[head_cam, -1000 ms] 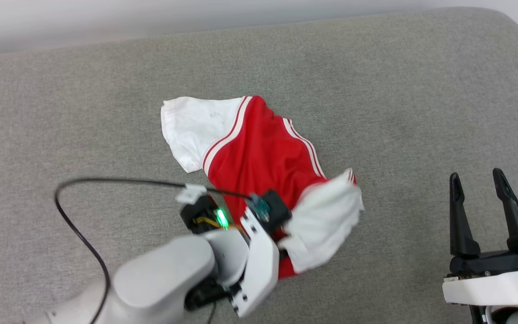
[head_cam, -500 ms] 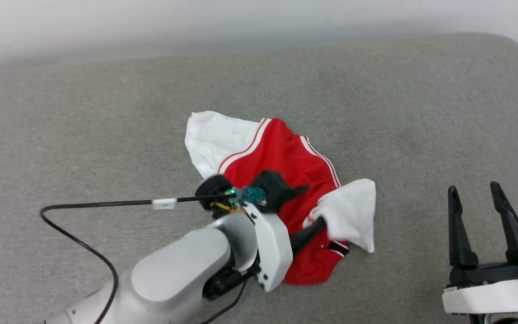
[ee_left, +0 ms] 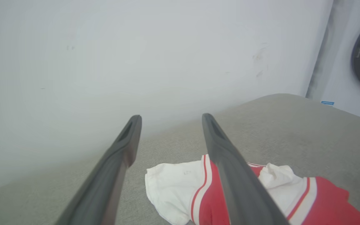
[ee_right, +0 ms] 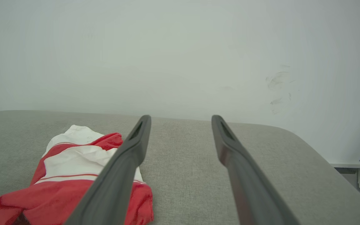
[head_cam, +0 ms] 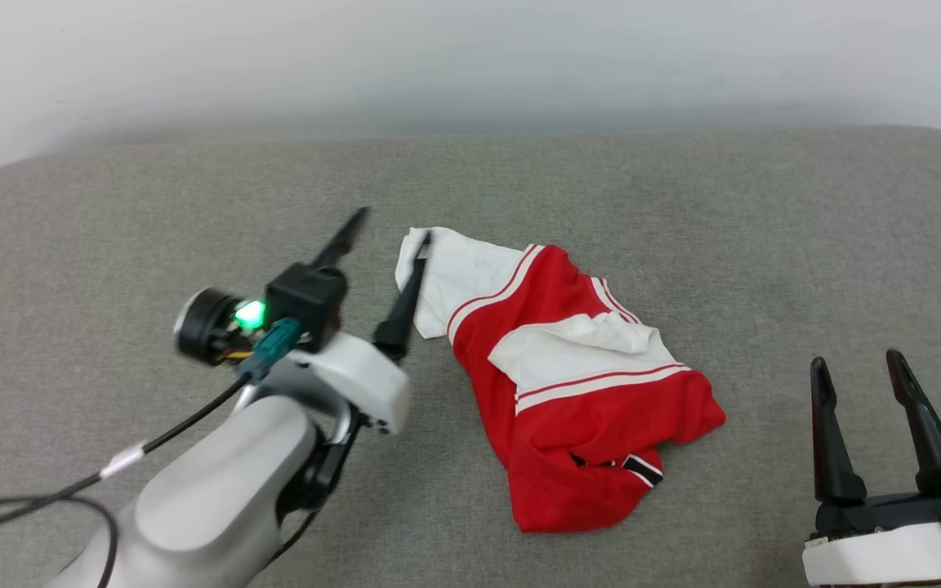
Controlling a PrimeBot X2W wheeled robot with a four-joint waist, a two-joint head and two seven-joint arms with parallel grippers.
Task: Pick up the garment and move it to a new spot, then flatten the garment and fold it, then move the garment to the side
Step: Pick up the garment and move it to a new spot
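The head camera looks steeply down from the robot's own side onto the grey padded surface (head_cam: 683,212), far enough back to take in its full width and the white wall (head_cam: 470,65) behind; the left wrist camera sits low, looking along the left jaws toward that wall, to the left of the garment (ee_left: 173,184) at its white sleeve; the right wrist camera, low at the surface's right, faces the same wall along the right jaws; all three views share garment, surface and wall.

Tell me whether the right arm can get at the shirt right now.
Probably yes. The right gripper, jaws open, sits apart from the shirt with bare cushion between them; the left gripper is off at the shirt's other side.
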